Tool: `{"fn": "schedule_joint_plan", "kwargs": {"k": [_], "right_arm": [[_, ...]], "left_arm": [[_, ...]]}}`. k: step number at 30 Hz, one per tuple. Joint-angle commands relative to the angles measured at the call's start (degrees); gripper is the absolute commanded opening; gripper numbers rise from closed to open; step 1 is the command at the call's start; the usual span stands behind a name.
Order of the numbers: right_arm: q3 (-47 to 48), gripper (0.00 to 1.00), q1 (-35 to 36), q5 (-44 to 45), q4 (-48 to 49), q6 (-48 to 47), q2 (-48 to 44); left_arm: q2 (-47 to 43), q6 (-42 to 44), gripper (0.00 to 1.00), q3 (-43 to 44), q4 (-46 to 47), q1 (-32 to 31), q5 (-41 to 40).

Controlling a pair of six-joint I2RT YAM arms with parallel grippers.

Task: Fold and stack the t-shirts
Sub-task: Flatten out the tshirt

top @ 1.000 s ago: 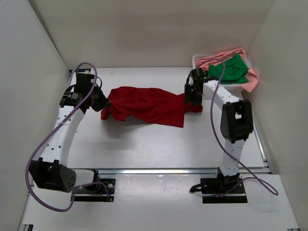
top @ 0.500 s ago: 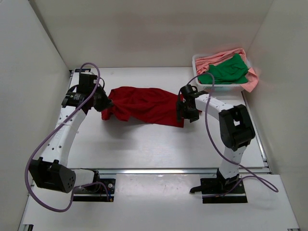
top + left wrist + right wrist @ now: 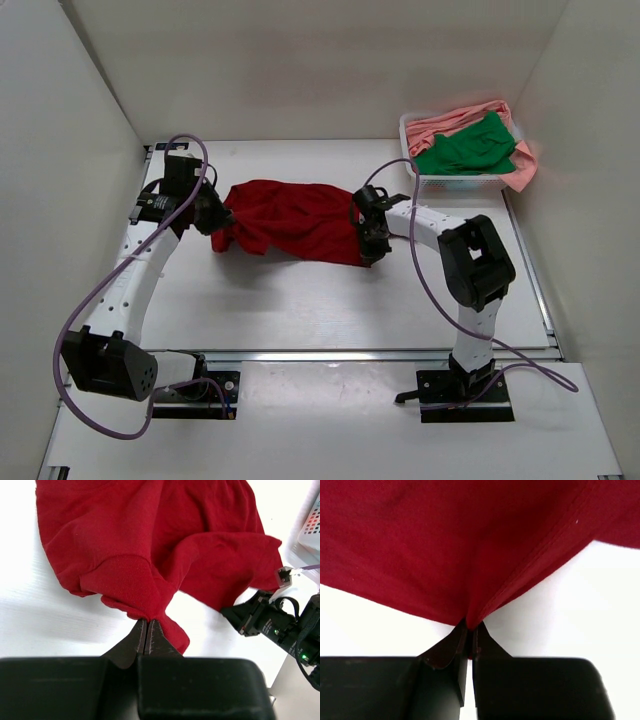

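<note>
A dark red t-shirt (image 3: 295,220) lies crumpled across the middle of the white table. My left gripper (image 3: 213,215) is shut on its left edge, where a bunch of red cloth (image 3: 135,587) rises from the pinched tips (image 3: 146,622). At the shirt's right lower edge my right gripper (image 3: 368,240) is shut on the hem, and the red cloth (image 3: 470,545) fans out from the closed tips (image 3: 471,625). A bright green t-shirt (image 3: 465,150) and a salmon pink t-shirt (image 3: 452,122) lie heaped in the white basket (image 3: 412,127) at the back right.
White walls close in the table at the left, back and right. The pink shirt hangs over the basket's right rim (image 3: 527,170). My right arm's forearm (image 3: 440,225) stretches between the basket and the red shirt. A metal rail (image 3: 340,355) runs along the near edge.
My right gripper has moved left and nearer from beside the basket, along the red shirt's right edge, and closed on its hem. The shirt's right end still lies spread out. The left gripper keeps its hold.
</note>
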Motion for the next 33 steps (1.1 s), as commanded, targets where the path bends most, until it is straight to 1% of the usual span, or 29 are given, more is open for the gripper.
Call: {"fn": "schedule_joint_plan", "kwargs": {"k": [1, 3, 5, 6, 7, 8, 10, 11, 12, 13, 15, 16, 17, 18, 19, 20, 21, 22, 24, 27, 29, 30, 31, 32, 33], "right_arm": [[1.4, 0.00, -0.7, -3.6, -6.3, -1.1, -0.7], [6.2, 0.00, -2.4, -7.2, -8.6, -1.8, -3.3], [15.1, 0.00, -4.9, -9.8, -10.0, -2.4, -5.8], [17.3, 0.00, -7.0, -12.1, -11.0, -2.1, -6.6], [22.1, 0.00, -8.9, -13.6, -11.3, -2.6, -7.6], [26.1, 0.00, -9.5, -14.2, -11.2, -2.7, -7.5], [30.5, 0.00, -13.6, -17.1, -9.5, -2.5, -9.7], [32.5, 0.00, -15.0, -17.8, -9.0, -2.4, -11.1], [34.8, 0.00, -17.2, -19.2, -7.7, -2.1, -11.5], [35.4, 0.00, -19.3, -20.5, -6.6, -1.9, -12.7], [39.9, 0.00, -22.0, -22.2, -5.8, -1.8, -14.3], [40.5, 0.00, -22.8, -23.1, -4.8, -2.2, -14.8], [40.7, 0.00, -23.8, -24.9, -3.6, -1.9, -16.0], [39.1, 0.00, -24.6, -25.8, -2.1, -2.5, -17.9], [35.5, 0.00, -24.8, -26.4, 0.7, -2.5, -18.8], [31.7, 0.00, -25.3, -26.8, 4.2, -2.8, -23.4], [29.0, 0.00, -25.6, -26.8, 8.4, -3.2, -24.8], [25.1, 0.00, -25.3, -27.5, 9.9, -3.3, -26.6], [20.5, 0.00, -24.7, -27.8, 15.9, -3.5, -32.4], [18.4, 0.00, -22.9, -26.5, 18.2, -6.0, -37.6], [17.9, 0.00, -21.7, -25.7, 18.5, -9.1, -41.5], [17.1, 0.00, -21.6, -25.2, 19.5, -9.7, -42.6], [16.3, 0.00, -22.0, -24.8, 21.0, -9.4, -44.6], [16.6, 0.00, -23.1, -25.2, 22.3, -7.8, -45.6], [18.0, 0.00, -25.4, -27.0, 22.4, -5.4, -45.7]], "left_arm": [[-2.3, 0.4, 0.00, 1.9, 0.9, 0.2, -1.3], [-0.9, 0.9, 0.00, 5.1, 0.4, 0.6, -2.0], [1.0, 1.7, 0.00, 10.3, -0.3, 1.6, -4.4], [2.3, 2.3, 0.00, 14.6, -0.4, 1.6, -5.2], [4.2, 2.2, 0.00, 19.6, -0.4, 1.8, -6.9], [5.2, 2.3, 0.00, 21.9, -0.6, 2.1, -8.2], [7.7, 2.9, 0.00, 31.2, -0.2, 2.9, -10.3], [9.8, 3.2, 0.00, 33.5, -0.1, 3.7, -11.7], [12.4, 3.1, 0.00, 39.3, -0.2, 4.2, -11.9], [14.0, 2.9, 0.00, 44.9, 0.3, 5.3, -12.7], [18.7, 3.1, 0.00, 55.5, 1.0, 5.8, -15.4], [20.4, 3.7, 0.00, 57.3, 1.1, 5.4, -16.3], [20.7, 4.6, 0.00, 58.9, 2.0, 4.6, -19.0], [21.2, 5.4, 0.00, 60.8, 2.4, 4.1, -19.7], [22.6, 5.4, 0.00, 62.6, 1.1, 3.9, -19.8], [23.0, 5.5, 0.00, 63.9, 1.8, 3.6, -19.2], [23.3, 5.5, 0.00, 64.3, 2.2, 3.5, -18.3], [22.8, 6.5, 0.00, 64.2, 3.7, 3.0, -17.2], [21.9, 8.2, 0.00, 65.3, 4.4, 2.0, -16.3], [17.5, 11.8, 0.00, 66.2, 5.3, 0.1, -16.2], [15.0, 14.8, 0.00, 65.5, 4.9, -5.7, -19.6], [12.3, 15.9, 0.00, 64.2, 4.5, -7.5, -20.6], [10.5, 16.2, 0.00, 60.3, 4.7, -9.5, -21.9], [6.9, 15.0, 0.00, 54.9, 5.1, -9.2, -20.8], [2.5, 13.0, 0.00, 49.6, 6.0, -7.3, -18.9]]}}
